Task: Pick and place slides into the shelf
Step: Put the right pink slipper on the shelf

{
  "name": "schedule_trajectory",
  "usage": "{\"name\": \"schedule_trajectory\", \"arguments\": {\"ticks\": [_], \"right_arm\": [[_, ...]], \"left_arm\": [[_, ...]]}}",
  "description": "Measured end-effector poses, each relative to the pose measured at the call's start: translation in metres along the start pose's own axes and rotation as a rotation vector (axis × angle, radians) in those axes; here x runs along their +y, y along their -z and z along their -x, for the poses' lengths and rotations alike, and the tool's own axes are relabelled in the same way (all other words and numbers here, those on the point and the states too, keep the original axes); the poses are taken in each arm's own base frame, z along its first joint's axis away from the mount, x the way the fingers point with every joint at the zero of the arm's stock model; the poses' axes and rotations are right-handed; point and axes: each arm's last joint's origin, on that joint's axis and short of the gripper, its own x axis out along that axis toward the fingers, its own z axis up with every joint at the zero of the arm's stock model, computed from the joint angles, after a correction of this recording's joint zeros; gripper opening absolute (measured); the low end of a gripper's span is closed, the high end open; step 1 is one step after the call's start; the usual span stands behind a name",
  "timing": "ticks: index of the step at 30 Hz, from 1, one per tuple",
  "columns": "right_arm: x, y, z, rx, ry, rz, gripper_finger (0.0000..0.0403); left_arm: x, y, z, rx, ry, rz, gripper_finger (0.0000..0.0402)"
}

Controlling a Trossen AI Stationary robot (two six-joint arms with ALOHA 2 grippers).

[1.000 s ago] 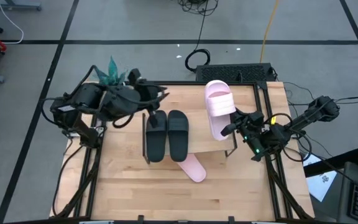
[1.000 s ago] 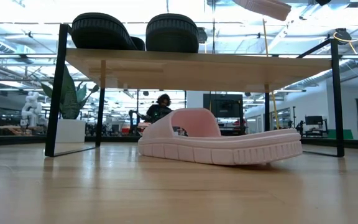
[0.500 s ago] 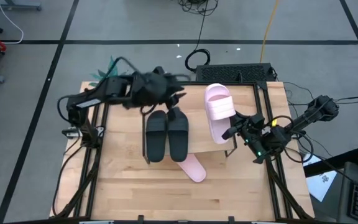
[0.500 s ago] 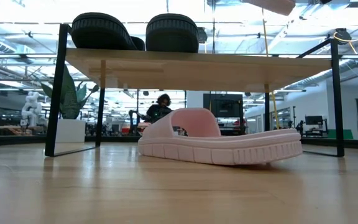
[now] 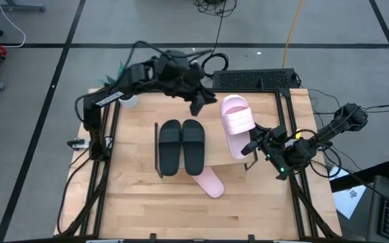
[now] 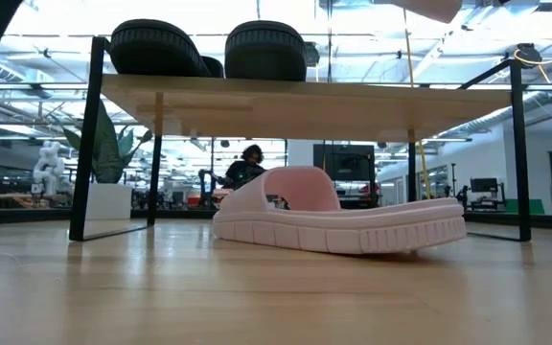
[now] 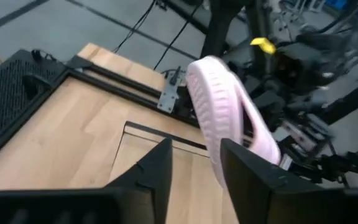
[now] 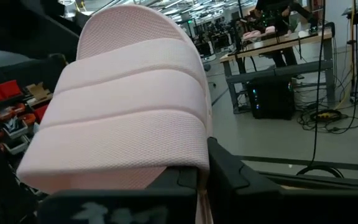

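Right gripper (image 5: pixel 254 144) pinches a ribbed pale pink slide (image 5: pixel 236 121) above the light wooden shelf (image 5: pixel 231 159); left gripper (image 5: pixel 204 101), fingers parted, hovers beside it. Low view: matte black slides (image 6: pixel 209 50) on top, another pink slide (image 6: pixel 338 224) beneath. No legible writing.

A low shelf with a light wooden board and thin black frame (image 5: pixel 247 166) stands on the wooden table (image 5: pixel 134 196). Two matte black slide sandals (image 5: pixel 181 146) lie side by side on its left part. One pale pink slide sandal (image 5: pixel 234 121) is over its right part, held in the right tool (image 5: pixel 254 143). Another pale pink slide (image 6: pixel 338 222) lies on the table under the shelf, partly sticking out at the front. The left tool (image 5: pixel 203 101) is above the table's far edge, behind the shelf.
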Motion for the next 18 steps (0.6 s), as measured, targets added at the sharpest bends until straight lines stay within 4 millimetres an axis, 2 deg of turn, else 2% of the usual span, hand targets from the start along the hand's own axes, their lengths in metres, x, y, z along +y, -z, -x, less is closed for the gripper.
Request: {"name": "schedule_trajectory", "arguments": {"ticks": [3,6,12,18], "right_arm": [[0.000,0.000,0.000,0.000,0.001,0.019,0.0001],[0.000,0.000,0.000,0.003,0.009,0.022,0.0002],[0.000,0.000,0.000,0.001,0.002,0.027,0.0003],[0.000,0.000,0.000,0.000,-0.001,0.030,0.0003]], "left_arm": [[0.004,0.003,-0.013,0.018,-0.007,0.023,0.0165],[0.009,0.003,-0.018,0.019,-0.013,0.030,0.0190],[0.006,-0.002,-0.019,-0.027,0.031,0.040,0.0222],[0.005,-0.003,-0.019,-0.023,0.081,0.063,0.0234]]}}
